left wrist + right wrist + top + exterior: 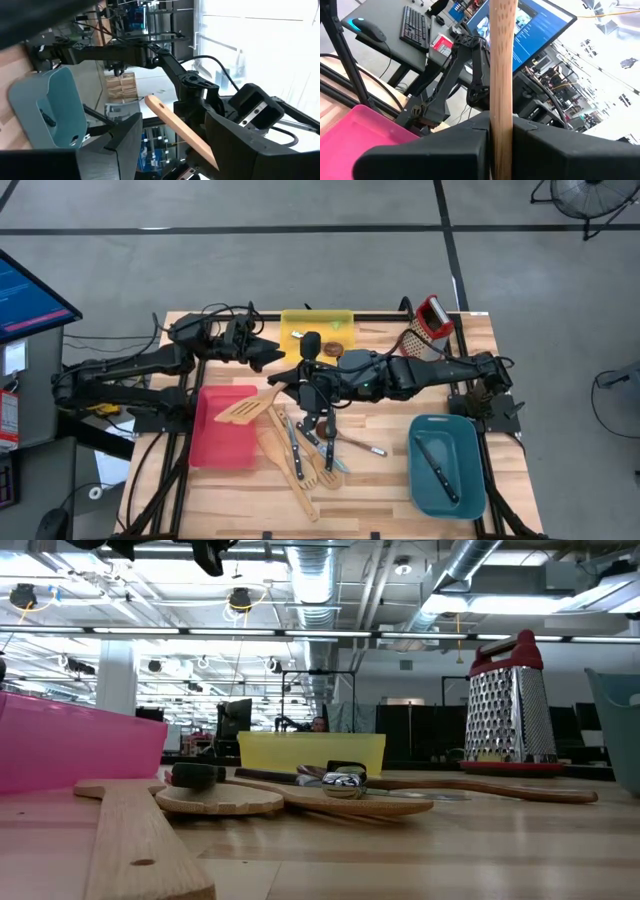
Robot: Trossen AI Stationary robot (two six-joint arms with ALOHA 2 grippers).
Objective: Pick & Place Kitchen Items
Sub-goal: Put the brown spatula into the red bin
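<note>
Judging the step as a hand-to-hand transfer of one pale wooden spatula point(502, 60), in the air near the middle of the surface point(390, 480).

- Right hand point(501, 127): pinching the spatula handle, fingers pressed flat against both of its sides.
- Left hand point(172, 137): standing spread, one finger on each side of a pale handle point(175, 122), not visibly touching it. Not being able to tell whether this is the same tool.
- Centring the handle between the left fingers before pressing them together, and squaring them to the flat faces.
- Releasing the right pinch only once the left grip is firm, then drawing away along the handle's own line to avoid twisting it.
- Carrying over the red bin point(205, 445), at 8 o'clock from the meeting point; avoiding the loose utensils point(300, 455) at 6 o'clock.
- Noting the yellow bin point(318, 320) at 12 o'clock, the grater point(432, 320) at 2 o'clock, and the teal bin point(447, 470) at 4 o'clock, carrying a knife point(436, 470).

Finding no readable brand or label: screen text point(525, 22) and a red card point(442, 45) on the desk showing too small to read.
</note>
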